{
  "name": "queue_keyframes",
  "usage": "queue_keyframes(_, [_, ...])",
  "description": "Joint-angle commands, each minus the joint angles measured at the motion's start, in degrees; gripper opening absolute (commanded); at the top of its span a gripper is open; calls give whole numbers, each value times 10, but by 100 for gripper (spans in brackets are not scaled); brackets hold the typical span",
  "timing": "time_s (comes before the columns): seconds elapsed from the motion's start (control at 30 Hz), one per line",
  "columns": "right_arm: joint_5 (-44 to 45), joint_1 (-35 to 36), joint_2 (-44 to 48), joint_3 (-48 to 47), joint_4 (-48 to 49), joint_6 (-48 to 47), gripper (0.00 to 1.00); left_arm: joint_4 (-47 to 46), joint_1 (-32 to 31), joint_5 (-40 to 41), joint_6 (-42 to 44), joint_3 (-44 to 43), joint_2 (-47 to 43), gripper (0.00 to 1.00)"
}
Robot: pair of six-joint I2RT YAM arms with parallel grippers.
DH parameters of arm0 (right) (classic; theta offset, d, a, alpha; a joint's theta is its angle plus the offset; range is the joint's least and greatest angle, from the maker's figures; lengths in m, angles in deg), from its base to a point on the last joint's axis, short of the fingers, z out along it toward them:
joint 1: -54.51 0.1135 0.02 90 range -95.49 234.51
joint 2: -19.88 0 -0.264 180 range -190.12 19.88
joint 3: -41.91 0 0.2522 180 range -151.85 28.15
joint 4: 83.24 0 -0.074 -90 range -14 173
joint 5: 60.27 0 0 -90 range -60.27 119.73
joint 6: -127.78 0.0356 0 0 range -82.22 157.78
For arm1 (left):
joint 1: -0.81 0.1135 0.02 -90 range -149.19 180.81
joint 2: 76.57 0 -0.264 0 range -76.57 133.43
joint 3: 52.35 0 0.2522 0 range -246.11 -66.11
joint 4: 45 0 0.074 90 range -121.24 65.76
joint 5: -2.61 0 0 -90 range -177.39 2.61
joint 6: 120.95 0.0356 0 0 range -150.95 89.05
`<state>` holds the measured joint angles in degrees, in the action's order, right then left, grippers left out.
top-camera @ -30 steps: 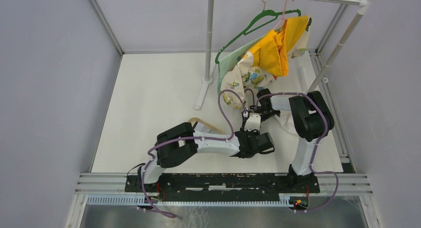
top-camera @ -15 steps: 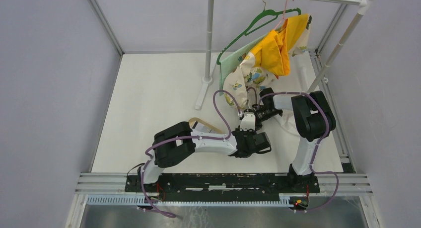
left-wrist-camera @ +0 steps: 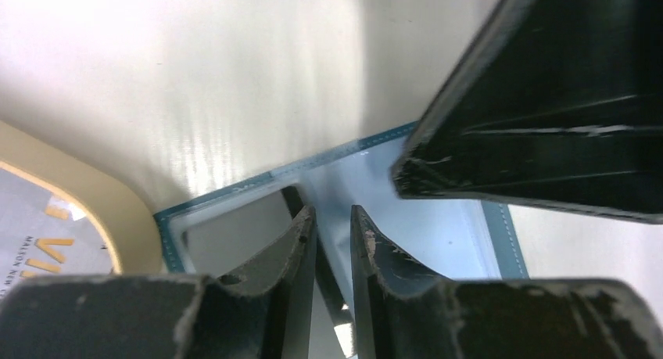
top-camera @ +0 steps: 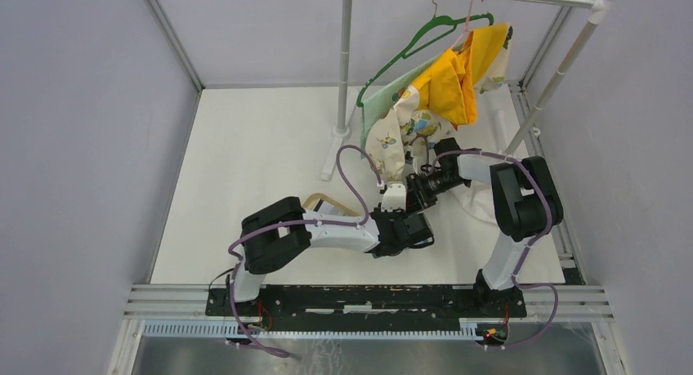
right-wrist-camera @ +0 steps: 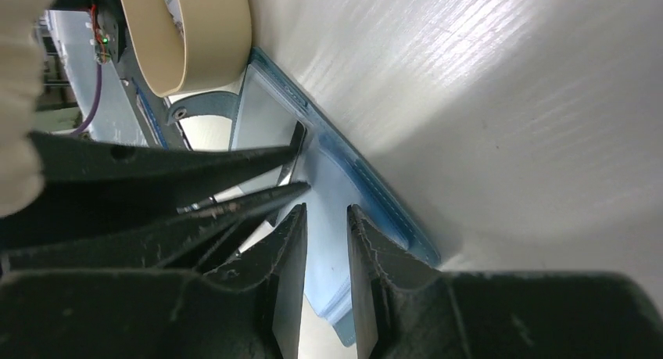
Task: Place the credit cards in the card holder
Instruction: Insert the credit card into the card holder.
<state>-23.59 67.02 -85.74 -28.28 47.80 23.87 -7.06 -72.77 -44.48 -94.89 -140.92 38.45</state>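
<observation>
The teal-blue card holder [left-wrist-camera: 438, 226] lies open on the white table, its pale inner pockets facing up. It also fills the middle of the right wrist view [right-wrist-camera: 332, 171]. My left gripper [left-wrist-camera: 334, 218] hangs just over its clear pocket, jaws a narrow gap apart. The edge of a dark credit card [left-wrist-camera: 293, 196] stands in that gap, reaching into the pocket. My right gripper [right-wrist-camera: 327, 210] is narrowly open over the holder's inner flap, nothing pinched. One of its fingertips [left-wrist-camera: 406, 171] touches the flap. From above, both grippers meet at mid-table and hide the holder.
A tan oval tray [left-wrist-camera: 94, 195] sits right beside the holder's corner, seen from above behind the left arm [top-camera: 327, 202]. A clothes rack [top-camera: 344, 64] with hung garments [top-camera: 445, 85] stands at the back. White cloth [top-camera: 470, 199] lies under the right arm.
My left gripper has shifted a little to the left, and my right one a little toward the back. The left elbow swung left, and both pairs of jaws have eased apart slightly.
</observation>
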Motion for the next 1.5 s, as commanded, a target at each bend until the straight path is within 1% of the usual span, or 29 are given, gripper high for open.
queue_keyframes(0.0, [17, -9, 45, 7, 10, -23, 31, 19, 3, 41, -27, 16, -51, 30])
queue_keyframes(0.1, [36, -14, 72, 16, 21, -30, 31, 11, 2, 36, -1, 18, -75, 31])
queue_keyframes(0.23, [60, -22, 121, 30, 38, -43, 30, -32, 2, 8, 60, 39, -117, 34])
queue_keyframes(0.33, [70, -33, 164, 38, 46, -58, 30, -84, 0, -31, 121, 72, -156, 37])
queue_keyframes(0.47, [87, -44, 228, 45, 35, -119, 29, -169, -2, -108, 197, 147, -215, 41])
queue_keyframes(0.53, [101, -44, 271, 50, 21, -169, 29, -201, -3, -135, 216, 188, -246, 41])
queue_keyframes(0.6, [119, -45, 330, 69, 28, -202, 29, -218, -6, -151, 233, 221, -276, 41])
queue_keyframes(0.67, [131, -45, 400, 92, 48, -233, 29, -235, -11, -169, 249, 251, -306, 43])
queue_keyframes(0.7, [139, -45, 432, 109, 70, -241, 30, -239, -14, -176, 254, 266, -323, 45])
queue_keyframes(0.73, [142, -45, 468, 124, 90, -256, 35, -252, -16, -184, 257, 278, -338, 48])
queue_keyframes(0.77, [145, -45, 502, 144, 116, -274, 48, -264, -18, -196, 260, 295, -352, 52])
queue_keyframes(0.83, [144, -45, 548, 191, 167, -286, 93, -279, -22, -209, 255, 320, -378, 58])
queue_keyframes(0.87, [125, -45, 543, 197, 164, -283, 98, -294, -23, -214, 250, 337, -392, 61])
queue_keyframes(0.9, [100, -46, 525, 192, 142, -288, 98, -309, -24, -218, 240, 357, -405, 65])
queue_keyframes(0.97, [38, -45, 481, 181, 92, -293, 98, -366, -29, -226, 209, 410, -443, 73])
queue_keyframes(1.0, [11, -44, 461, 179, 60, -308, 98, -406, -31, -232, 195, 439, -457, 75])
queue_keyframes(1.03, [2, -45, 443, 183, 48, -314, 98, -431, -35, -231, 179, 463, -470, 76])
queue_keyframes(1.07, [4, -45, 432, 190, 46, -314, 98, -436, -36, -221, 163, 475, -477, 76])
queue_keyframes(1.13, [25, -45, 422, 199, 49, -308, 96, -388, -44, -178, 125, 471, -478, 75])
queue_keyframes(1.27, [50, -45, 402, 219, 89, -258, 84, -217, -72, -66, 53, 395, -434, 71])
queue_keyframes(1.37, [73, -44, 372, 211, 89, -238, 78, -88, -95, 15, -14, 321, -372, 70])
queue_keyframes(1.47, [81, -45, 351, 208, 90, -222, 72, 30, -98, 56, -79, 255, -300, 70])
